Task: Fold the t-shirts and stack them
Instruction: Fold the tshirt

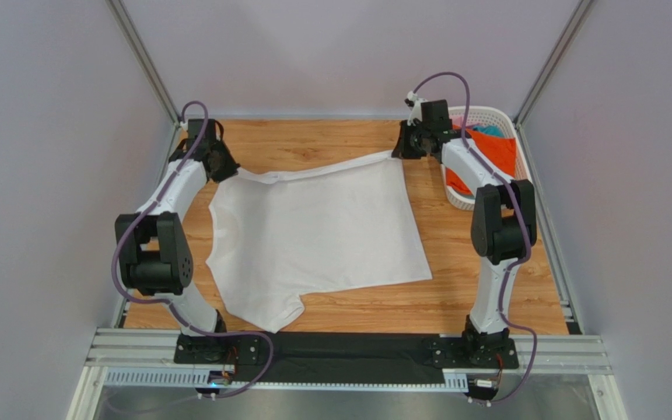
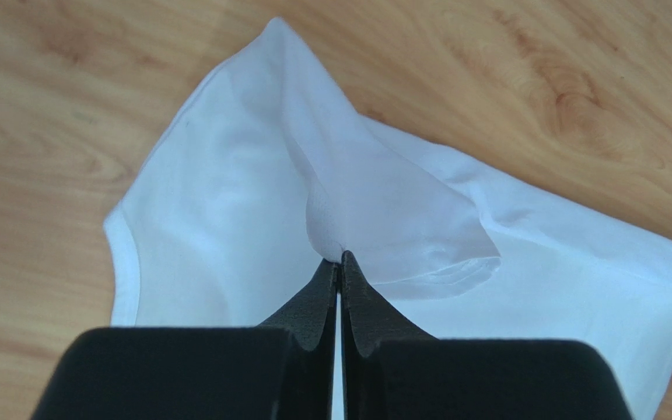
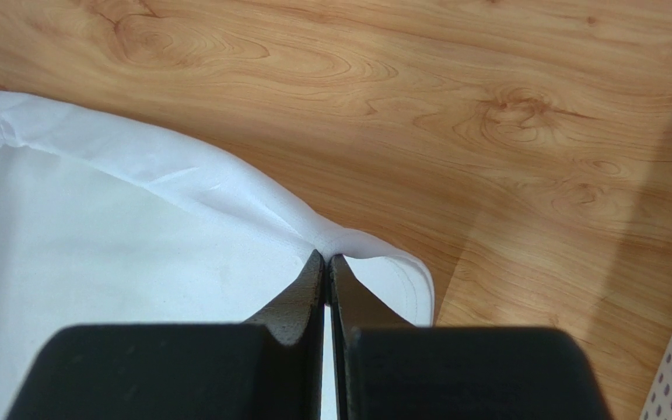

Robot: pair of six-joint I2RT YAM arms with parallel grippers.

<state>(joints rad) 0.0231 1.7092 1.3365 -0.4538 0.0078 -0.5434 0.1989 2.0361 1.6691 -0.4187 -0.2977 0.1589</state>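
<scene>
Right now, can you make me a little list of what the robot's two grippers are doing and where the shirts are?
left gripper: shut, pinching the far left edge of the white t-shirt
right gripper: shut, pinching its far right corner
white t-shirt: spread open on the table, not folded yet
basket: far right corner of the table
in the basket: orange cloth and teal cloth

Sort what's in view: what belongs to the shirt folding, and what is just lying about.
Job:
white shirt, spread on the table, its far edge pinched by the left gripper and the right gripper
orange shirt and teal shirt, in the basket

Lying about:
basket, at the table's far right corner
</scene>
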